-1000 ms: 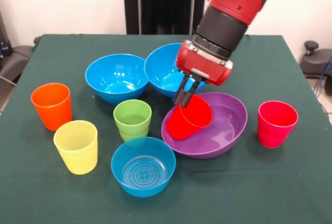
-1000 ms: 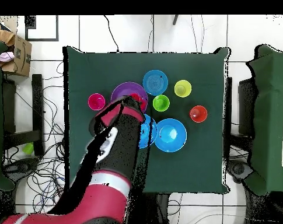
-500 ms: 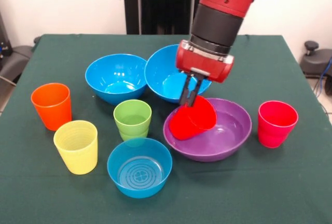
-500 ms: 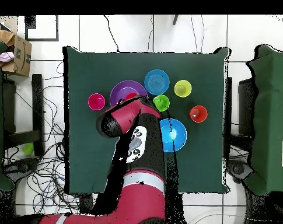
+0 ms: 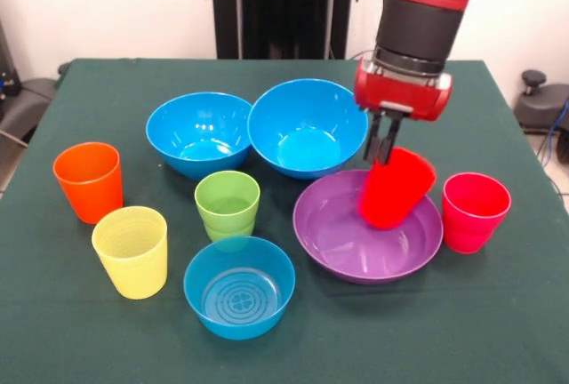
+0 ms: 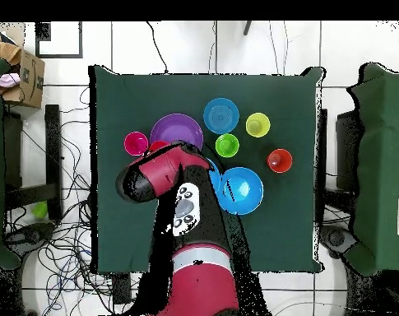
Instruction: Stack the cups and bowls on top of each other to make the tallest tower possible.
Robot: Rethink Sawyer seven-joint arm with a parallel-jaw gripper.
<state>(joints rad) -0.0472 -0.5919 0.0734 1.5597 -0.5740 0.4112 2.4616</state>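
End effector (image 5: 380, 155) clamped on rim of red cup (image 5: 394, 188), cup tilted, held w/ base over purple bowl (image 5: 342, 237); pinkish-red cup (image 5: 474, 212) just beside bowl on tabletop (image 5: 498, 313).

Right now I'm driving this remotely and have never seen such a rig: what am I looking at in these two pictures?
A red and black robot arm works at a green-clothed table. One picture faces the arm across the table; the other looks straight down.

Its gripper is shut on a red cup, tilted over the purple bowl.

Also on the table: two large blue bowls, a small blue bowl, and the light green cup, yellow cup, orange cup and pinkish-red cup. Nothing is stacked yet.
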